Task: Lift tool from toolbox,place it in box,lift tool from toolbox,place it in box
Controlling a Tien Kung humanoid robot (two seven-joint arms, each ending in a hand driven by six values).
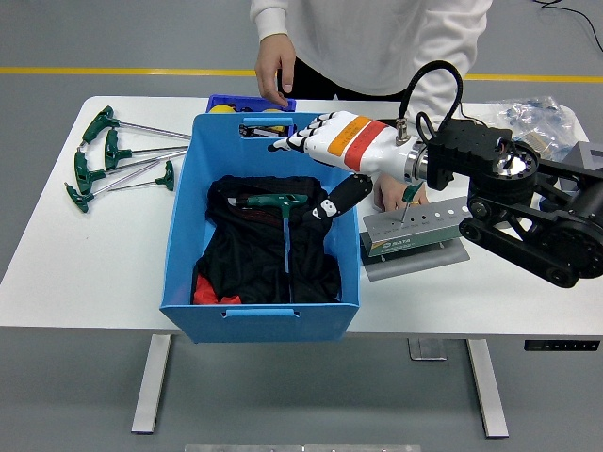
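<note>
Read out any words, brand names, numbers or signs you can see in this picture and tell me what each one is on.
"SATA": green label on the front of the grey tool holder, only just readable.
Orange band on the right hand: no print can be made out.
Packets in the clear bags at the far right: print too small and blurred to read.
Blue bin and T-handle wrenches: no readable text.
</note>
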